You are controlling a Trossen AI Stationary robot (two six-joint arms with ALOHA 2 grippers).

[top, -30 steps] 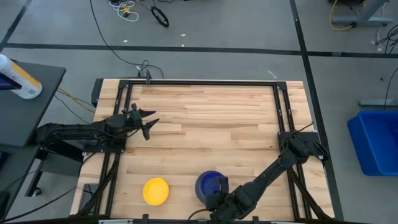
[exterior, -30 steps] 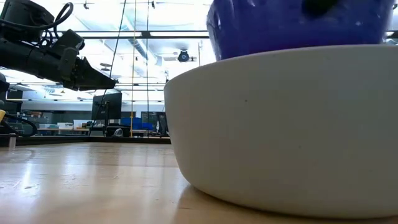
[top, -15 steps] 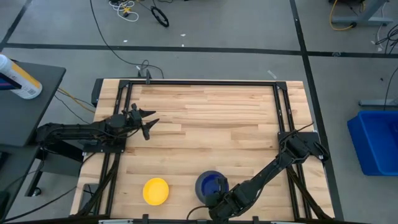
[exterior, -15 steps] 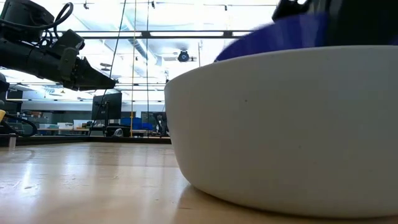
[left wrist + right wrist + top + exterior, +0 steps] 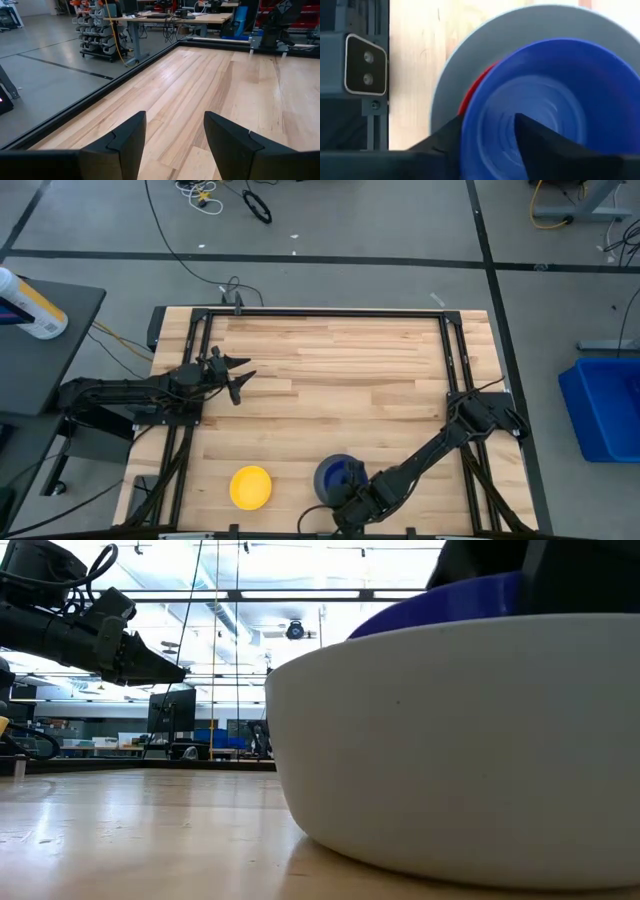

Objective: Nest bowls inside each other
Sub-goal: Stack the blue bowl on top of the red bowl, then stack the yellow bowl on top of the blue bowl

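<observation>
Table (image 5: 330, 370) of pale wood planks fills your overhead view, framed by dark rails. On your left side, the left arm reaches in over the table's edge, and its left claw (image 5: 238, 376) hangs above bare wood with the two fingers spread apart and nothing between them; your left wrist view shows the same gap (image 5: 172, 145), with only planks beyond it. In the low view that claw (image 5: 150, 660) shows high at the left, clear of the table.

Moving right along the near edge, you see the yellow bowl (image 5: 250, 486) sitting alone on the wood, well apart from the left claw and near the stack beside it.

Next comes the stack: the grey bowl (image 5: 450, 750) stands on the table and looms across your low view, with the dark blue bowl (image 5: 338, 474) inside it, its rim rising tilted above the grey wall. Your right wrist view shows a red bowl (image 5: 470, 97) as a sliver between the grey bowl and the blue one.

The right arm stretches from the table's right side down to this stack, and the right claw (image 5: 350, 498) sits at the blue bowl's near rim. Its fingers (image 5: 540, 137) stand parted, one on either side of that rim.
</observation>
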